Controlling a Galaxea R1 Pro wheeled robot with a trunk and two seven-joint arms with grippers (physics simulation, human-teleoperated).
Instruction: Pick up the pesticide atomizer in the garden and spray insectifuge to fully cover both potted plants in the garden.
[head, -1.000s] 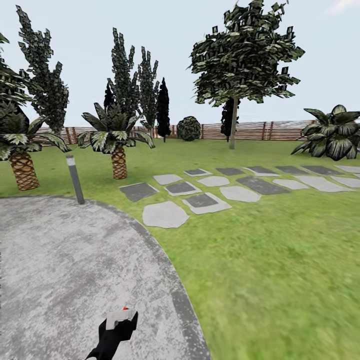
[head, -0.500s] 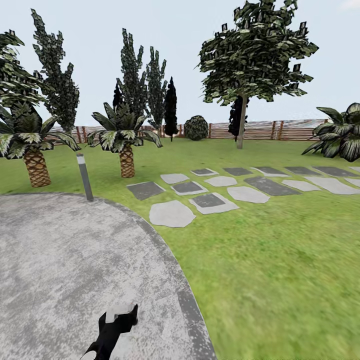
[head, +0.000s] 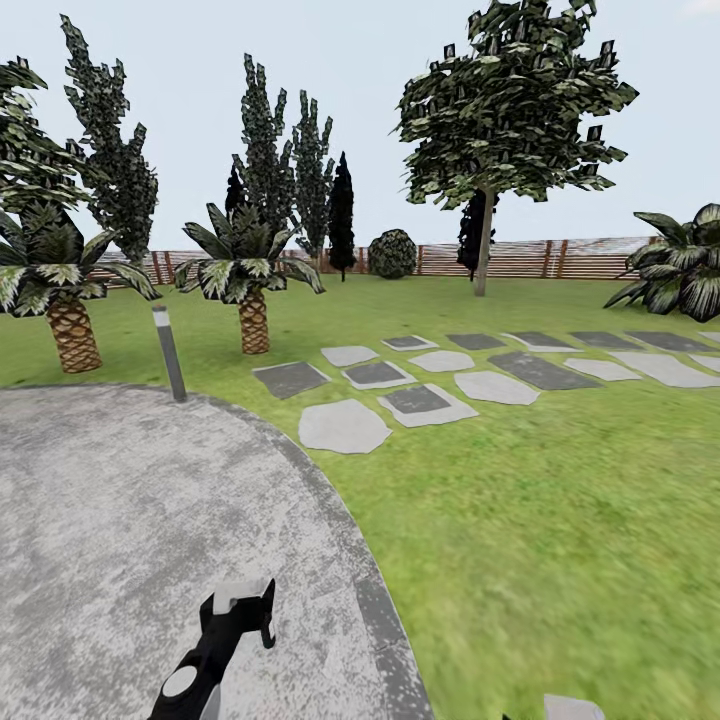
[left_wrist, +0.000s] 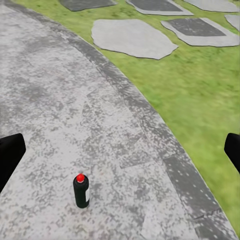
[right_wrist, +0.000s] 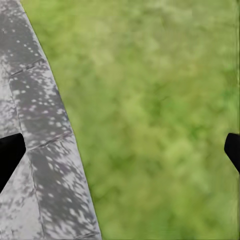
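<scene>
The pesticide atomizer (left_wrist: 81, 191), a small dark green bottle with a red top, stands upright on the grey stone patio (left_wrist: 60, 100) of the garden. My left gripper (left_wrist: 122, 150) hangs above and short of it, open, with its black fingers wide apart and nothing between them. In the head view the left gripper (head: 240, 610) is low over the patio (head: 120, 500) near its curved edge. My right gripper (right_wrist: 125, 145) is open over the line where the patio border meets the lawn (right_wrist: 160, 120). The potted plants are out of view.
A grey bollard lamp (head: 170, 352) stands at the patio's far rim. Two palms (head: 252, 320) (head: 72, 335) grow behind it. Stepping stones (head: 343, 427) run right across the lawn toward a big spiky plant (head: 685, 265). A brown slatted fence (head: 520, 260) closes the back.
The camera swung slightly at first, then held still. My left arm has reached forward, and the atomizer's red top, seen by the gripper a second ago, is now hidden in the head view.
</scene>
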